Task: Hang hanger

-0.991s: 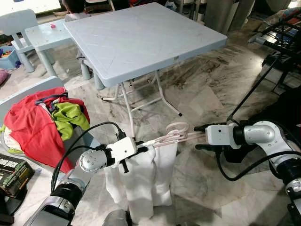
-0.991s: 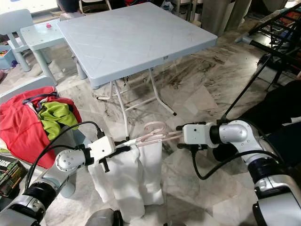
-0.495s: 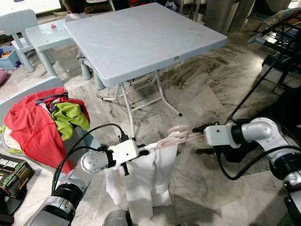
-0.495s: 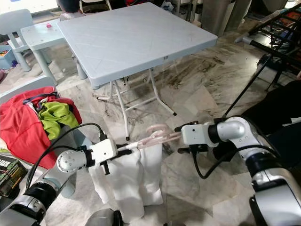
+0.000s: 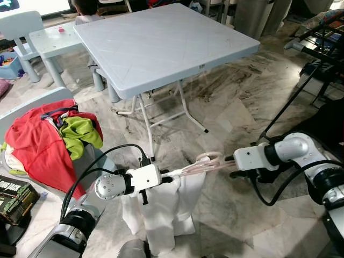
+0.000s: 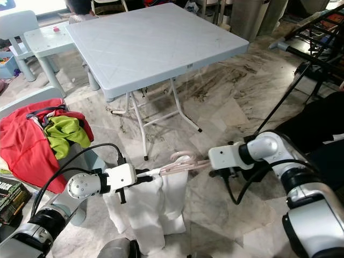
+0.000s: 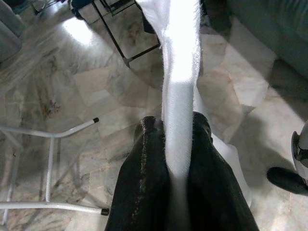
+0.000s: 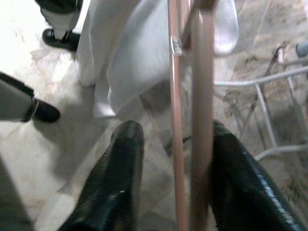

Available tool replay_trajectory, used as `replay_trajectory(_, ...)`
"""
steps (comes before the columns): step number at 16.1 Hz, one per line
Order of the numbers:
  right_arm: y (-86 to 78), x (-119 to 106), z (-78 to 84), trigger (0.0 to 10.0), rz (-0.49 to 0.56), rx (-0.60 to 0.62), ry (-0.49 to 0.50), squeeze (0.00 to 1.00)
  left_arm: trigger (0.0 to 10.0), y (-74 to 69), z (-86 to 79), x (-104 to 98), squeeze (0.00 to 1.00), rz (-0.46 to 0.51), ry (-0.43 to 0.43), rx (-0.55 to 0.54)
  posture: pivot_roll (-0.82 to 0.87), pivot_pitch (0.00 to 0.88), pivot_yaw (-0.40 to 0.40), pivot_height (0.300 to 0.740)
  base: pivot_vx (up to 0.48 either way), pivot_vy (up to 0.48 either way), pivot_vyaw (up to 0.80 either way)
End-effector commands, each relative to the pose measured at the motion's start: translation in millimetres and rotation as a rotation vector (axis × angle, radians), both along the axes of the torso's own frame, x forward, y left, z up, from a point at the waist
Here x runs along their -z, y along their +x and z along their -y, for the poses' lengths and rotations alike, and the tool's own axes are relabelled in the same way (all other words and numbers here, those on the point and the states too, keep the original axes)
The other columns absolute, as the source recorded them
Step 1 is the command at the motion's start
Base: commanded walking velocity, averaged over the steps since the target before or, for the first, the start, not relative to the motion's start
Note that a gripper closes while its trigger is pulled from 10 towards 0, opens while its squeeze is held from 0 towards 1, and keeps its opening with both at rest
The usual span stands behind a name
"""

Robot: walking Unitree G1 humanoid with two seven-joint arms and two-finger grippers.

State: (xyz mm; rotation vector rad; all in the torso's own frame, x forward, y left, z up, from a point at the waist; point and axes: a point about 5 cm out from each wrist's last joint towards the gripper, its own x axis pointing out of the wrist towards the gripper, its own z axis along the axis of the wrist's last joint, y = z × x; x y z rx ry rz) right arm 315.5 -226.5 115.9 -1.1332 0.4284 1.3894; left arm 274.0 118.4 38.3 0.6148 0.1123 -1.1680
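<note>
A pink hanger [image 5: 201, 164] with a white garment [image 5: 161, 207] draped on it is held in the air above the marble floor [image 5: 231, 113], in front of the near edge of the grey desk [image 5: 161, 43]. The left hand [image 5: 167, 176] is clamped on the garment's upper edge at the hanger's left end; in the left wrist view the cloth is pinched between both fingers [image 7: 144, 183]. The right hand [image 5: 230, 161] is set around the hanger's right end, its fingers [image 8: 120, 163] apart with the pink bars between them; whether the bars are actually gripped cannot be told.

For the step in hand, the hanger is best kept level between both hands so that the garment is not slid off. The hook should be kept upward and free. A black drying rack [image 5: 317, 43] stands past the desk's right edge and is judged the likely rail. The left grip should be released only once the hook is seated.
</note>
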Motion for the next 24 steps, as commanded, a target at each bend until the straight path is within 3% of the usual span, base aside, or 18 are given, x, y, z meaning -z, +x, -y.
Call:
replay_trajectory(1,3.5,-7,3.9,0.0,0.016,-0.006,-0.033,0.00,0.0,3.6,-1.8,-5,0.00,0.031,-0.003,-0.001,-0.09,0.000,0.002,0.740,0.000,0.000,0.00)
replay_trajectory(10,6.3,-4,-0.2,0.0,0.011,-0.008,-0.036,0.00,0.0,5.9,3.7,-6,0.00,0.042,-0.019,-0.015,-0.09,0.000,-0.015,0.740,0.000,0.000,0.00)
replay_trajectory(12,5.0,1,-5.5,5.1,-0.002,-0.013,-0.016,0.00,0.0,4.2,7.1,-5,0.00,0.040,-0.024,-0.009,-0.09,0.000,-0.020,0.740,0.000,0.000,0.00)
replay_trajectory(13,4.2,2,-5.4,9.2,-0.017,-0.007,-0.007,0.00,0.0,4.1,8.5,-5,0.00,0.041,-0.026,-0.009,-0.09,0.000,-0.023,0.740,0.000,0.000,0.00)
replay_trajectory(15,4.0,2,-3.7,10.0,-0.024,-0.004,-0.014,0.00,0.0,4.1,9.0,-5,0.00,0.041,-0.027,-0.010,-0.09,0.000,-0.026,0.740,0.000,0.000,0.00)
replay_trajectory(16,4.8,1,-4.5,10.0,-0.035,0.009,0.004,0.96,0.0,4.1,9.3,-5,0.00,0.041,-0.027,-0.011,-0.10,0.000,-0.027,0.740,0.000,0.000,0.00)
replay_trajectory(17,5.1,1,-5.5,10.0,-0.032,0.004,0.007,1.00,0.0,4.4,9.5,-5,0.00,0.042,-0.028,-0.011,-0.10,0.000,-0.027,0.740,0.000,0.000,0.00)
replay_trajectory(19,3.5,3,-5.9,10.0,-0.021,-0.019,-0.007,0.98,0.0,4.5,10.1,-4,0.00,0.043,-0.028,-0.012,-0.10,0.000,-0.028,0.740,0.000,0.000,0.00)
replay_trajectory(20,2.1,4,-5.4,10.0,-0.034,-0.028,-0.014,0.00,0.0,4.6,10.6,-4,0.00,0.043,-0.029,-0.011,-0.10,0.000,-0.029,0.740,0.000,0.000,0.00)
replay_trajectory(22,1.7,4,-5.5,10.0,-0.039,-0.032,-0.013,0.00,0.0,4.5,10.9,-4,0.00,0.043,-0.028,-0.010,-0.10,0.000,-0.029,0.740,0.000,0.000,0.00)
replay_trajectory(23,1.5,4,-5.2,7.5,-0.048,-0.030,-0.013,0.00,0.0,4.3,10.9,-4,0.00,0.042,-0.028,-0.010,-0.10,0.000,-0.029,0.740,0.000,0.000,0.00)
replay_trajectory(24,1.5,3,-3.8,0.0,-0.051,-0.027,-0.015,0.00,0.0,4.2,10.8,-4,0.00,0.042,-0.028,-0.011,-0.10,0.000,-0.029,0.740,0.000,0.000,0.00)
